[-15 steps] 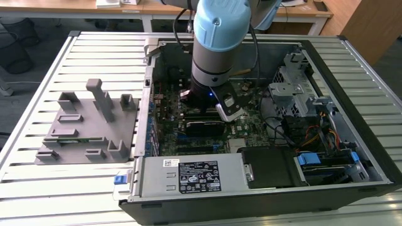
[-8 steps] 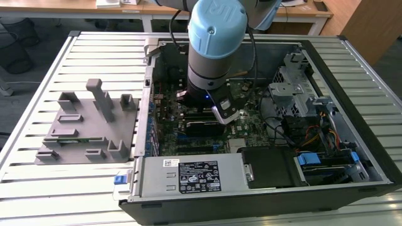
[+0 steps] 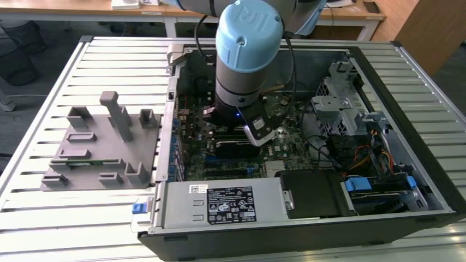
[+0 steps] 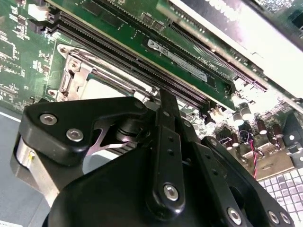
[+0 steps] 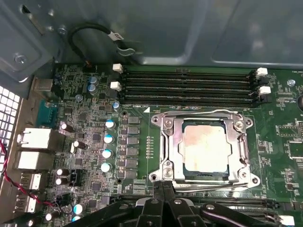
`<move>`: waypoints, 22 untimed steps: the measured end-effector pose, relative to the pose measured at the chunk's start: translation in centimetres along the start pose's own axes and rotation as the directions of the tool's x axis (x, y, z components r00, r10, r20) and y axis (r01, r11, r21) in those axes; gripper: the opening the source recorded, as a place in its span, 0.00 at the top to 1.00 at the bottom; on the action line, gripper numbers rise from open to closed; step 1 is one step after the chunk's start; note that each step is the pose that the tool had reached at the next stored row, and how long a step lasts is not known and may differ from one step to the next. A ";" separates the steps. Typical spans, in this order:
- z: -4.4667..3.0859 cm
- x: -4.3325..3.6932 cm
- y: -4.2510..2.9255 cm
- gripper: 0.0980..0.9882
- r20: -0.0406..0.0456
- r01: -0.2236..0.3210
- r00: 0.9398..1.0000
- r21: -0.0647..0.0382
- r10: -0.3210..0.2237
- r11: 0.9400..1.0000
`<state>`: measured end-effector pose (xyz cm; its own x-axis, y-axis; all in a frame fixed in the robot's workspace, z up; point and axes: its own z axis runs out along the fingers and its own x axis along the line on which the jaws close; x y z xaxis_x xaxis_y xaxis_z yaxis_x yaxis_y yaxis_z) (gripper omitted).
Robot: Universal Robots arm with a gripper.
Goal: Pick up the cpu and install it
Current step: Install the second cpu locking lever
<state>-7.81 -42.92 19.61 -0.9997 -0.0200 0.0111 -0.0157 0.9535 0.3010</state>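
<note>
The cpu (image 5: 204,149), a pale silvery square with a smudged top, lies flat inside the socket's metal frame (image 5: 165,142) on the green motherboard. In the second wrist view a corner of the cpu (image 4: 102,87) shows past the black linkage. My gripper (image 5: 164,185) hovers just beside the socket's edge, above the board. Its two black fingers are pressed together with nothing between them. In the exterior view the arm (image 3: 244,65) reaches straight down into the open computer case, over the middle of the board.
Black memory slots (image 5: 189,87) run along the socket's far side. Capacitors (image 5: 108,139) and rear port blocks (image 5: 35,139) stand beside it. The case walls (image 3: 174,109), drive cage (image 3: 339,103), cables (image 3: 371,158) and power supply (image 3: 218,204) hem the arm in. A grey fixture (image 3: 102,142) sits outside the case on the exterior view's left.
</note>
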 end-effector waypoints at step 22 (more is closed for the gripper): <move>0.88 0.46 0.00 0.99 0.001 0.001 1.000 -0.044 -0.001 0.999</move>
<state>-8.28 -42.66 18.77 -0.9997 -0.0204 0.0102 -0.0157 0.9393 0.3427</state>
